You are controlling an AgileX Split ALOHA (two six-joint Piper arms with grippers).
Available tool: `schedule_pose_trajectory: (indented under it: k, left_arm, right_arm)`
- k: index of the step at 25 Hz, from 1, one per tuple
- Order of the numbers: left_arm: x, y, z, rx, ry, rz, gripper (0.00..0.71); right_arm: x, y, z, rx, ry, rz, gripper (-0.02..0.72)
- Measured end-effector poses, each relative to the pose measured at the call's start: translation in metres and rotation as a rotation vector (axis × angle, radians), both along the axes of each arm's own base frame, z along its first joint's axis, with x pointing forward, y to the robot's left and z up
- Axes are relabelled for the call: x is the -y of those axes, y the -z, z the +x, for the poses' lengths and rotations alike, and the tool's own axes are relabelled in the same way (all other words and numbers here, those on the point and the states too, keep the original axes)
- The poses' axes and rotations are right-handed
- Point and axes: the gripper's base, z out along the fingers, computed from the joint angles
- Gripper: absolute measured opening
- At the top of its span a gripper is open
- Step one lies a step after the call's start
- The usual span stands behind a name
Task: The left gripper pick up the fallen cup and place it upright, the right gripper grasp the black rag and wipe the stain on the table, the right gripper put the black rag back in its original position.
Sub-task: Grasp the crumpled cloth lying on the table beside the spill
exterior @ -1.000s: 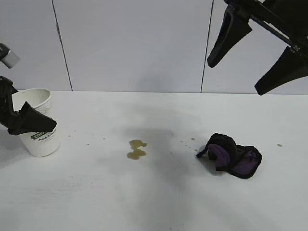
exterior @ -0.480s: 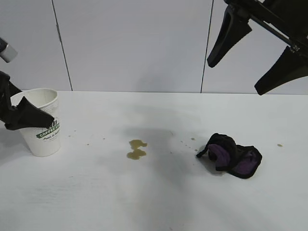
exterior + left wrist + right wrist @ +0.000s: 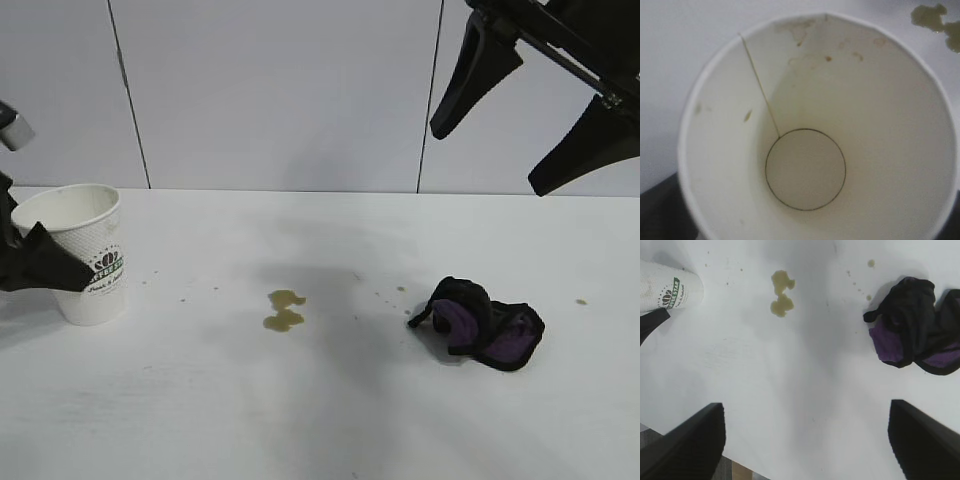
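One claw (image 3: 45,265) seemingly stands open around the upright cup (image 3: 80,250).

The cup (image 3: 84,253) looks like paper, its white outer wall finely textured and matt, its inside smooth. The black rag (image 3: 480,322) is soft crumpled cloth with a purple lining. The counter (image 3: 330,400) is matt white and smooth. The stain (image 3: 284,310) looks wet, yellowish-brown. Both the left gripper (image 3: 40,268) and the right gripper (image 3: 532,115) are matt black plastic.

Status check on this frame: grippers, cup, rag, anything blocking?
Left gripper open around the cup, upright at table's left edge. Right gripper open, high above the black rag. Stain unwiped, nothing blocking it.
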Motion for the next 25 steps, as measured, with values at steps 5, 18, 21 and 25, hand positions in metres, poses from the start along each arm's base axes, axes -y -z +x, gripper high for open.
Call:
schedule_pose_trajectory:
  k: [5,18,21,25]
  left_arm:
    - [-0.011,0.004,-0.004,-0.089,-0.069,0.017,0.664]
    - [-0.131,-0.116,-0.045,0.086,-1.028,-0.141,0.664]
    - [-0.133,-0.173,-0.075,0.233,-1.109,-0.242,0.664]
    - [-0.104,-0.246,-0.124,0.468,-1.072,-0.357,0.664]
  right_arm:
    - [0.0,0.0,0.0,0.002,-0.004,-0.001,0.61]
    - [0.0,0.0,0.0,0.003,-0.004,-0.002,0.61]
    - [0.0,0.0,0.0,0.005,-0.005,-0.002,0.61]
    - [0.0,0.0,0.001,0.012,-0.005,-0.003,0.61]
